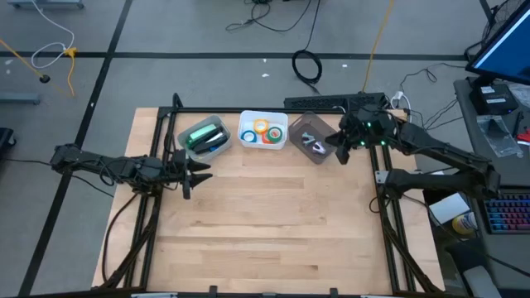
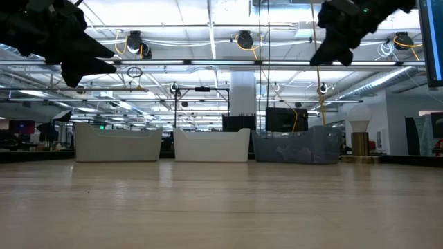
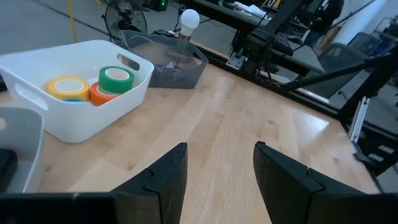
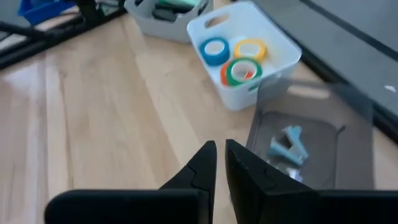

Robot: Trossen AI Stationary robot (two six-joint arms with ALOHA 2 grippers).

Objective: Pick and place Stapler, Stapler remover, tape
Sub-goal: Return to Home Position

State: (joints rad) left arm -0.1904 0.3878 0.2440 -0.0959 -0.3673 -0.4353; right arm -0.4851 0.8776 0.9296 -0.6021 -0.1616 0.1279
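Tabletop (image 1: pixel 265 236), near half: bare wood. Far edge, left to right: grey bin (image 4: pixel 161 28) holding staplers (image 1: pixel 204 136); white bin (image 3: pixel 93 118) holding four tape rolls (image 1: pixel 264 131); dark bin (image 1: pixel 300 124) holding staple removers (image 1: pixel 313 142), hard to tell apart. Left gripper (image 1: pixel 203 175): raised just near of the grey bin, jaws parted, empty. Right gripper (image 1: pixel 340 154): raised at the dark bin's right edge, jaws closed, empty.
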